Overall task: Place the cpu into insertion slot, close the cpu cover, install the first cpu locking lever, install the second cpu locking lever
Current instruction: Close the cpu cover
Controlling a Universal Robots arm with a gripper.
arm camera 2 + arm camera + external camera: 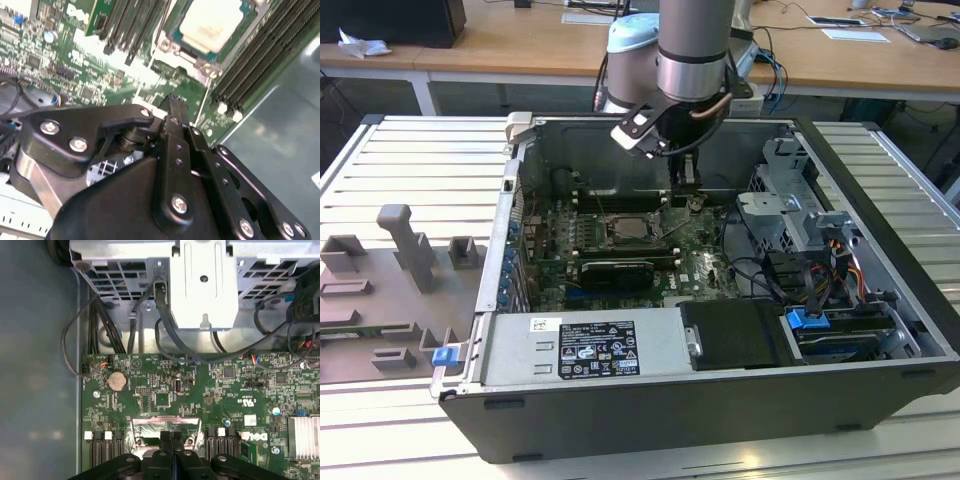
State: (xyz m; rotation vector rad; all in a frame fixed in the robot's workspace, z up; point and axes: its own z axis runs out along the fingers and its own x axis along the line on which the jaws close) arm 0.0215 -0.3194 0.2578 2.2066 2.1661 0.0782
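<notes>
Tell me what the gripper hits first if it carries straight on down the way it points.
Probably the green circuit board just beside the insertion slot, not the cpu; the gripper points down there, though depth is unclear.

Lab: aluminium workbench [410,170], open computer case [650,425], desks [520,50] behind.

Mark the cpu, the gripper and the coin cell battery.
cpu [212,24]: second wrist view, centre of its pale metal face.
gripper [171,436]: first wrist view, between its fingertips.
coin cell battery [116,381]: first wrist view, centre of its round top.
</notes>
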